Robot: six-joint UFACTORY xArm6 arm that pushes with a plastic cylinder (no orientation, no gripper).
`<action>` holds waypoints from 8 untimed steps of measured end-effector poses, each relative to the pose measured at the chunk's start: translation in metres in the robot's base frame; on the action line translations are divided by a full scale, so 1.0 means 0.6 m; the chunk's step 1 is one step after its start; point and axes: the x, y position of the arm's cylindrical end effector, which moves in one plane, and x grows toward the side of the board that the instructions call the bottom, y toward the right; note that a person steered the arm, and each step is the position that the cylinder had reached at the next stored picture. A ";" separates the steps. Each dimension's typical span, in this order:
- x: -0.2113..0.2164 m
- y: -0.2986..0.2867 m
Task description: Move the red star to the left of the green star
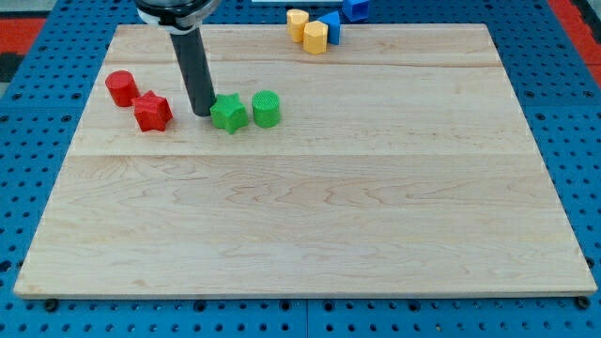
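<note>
The red star (152, 112) lies on the wooden board (310, 216) at the view's upper left. The green star (228, 114) lies to its right, with a gap between them. My tip (202, 114) stands in that gap, right against the green star's left side and clear of the red star. The dark rod rises from it to the view's top.
A red cylinder (121, 88) sits just up-left of the red star. A green cylinder (267, 108) sits just right of the green star, with a small gap between them. Two yellow blocks (298, 23) (315, 38) and a blue block (331, 26) sit at the board's top edge; another blue block (355, 8) lies beyond it.
</note>
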 end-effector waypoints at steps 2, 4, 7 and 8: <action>0.007 -0.067; 0.057 -0.285; -0.020 -0.200; 0.004 -0.178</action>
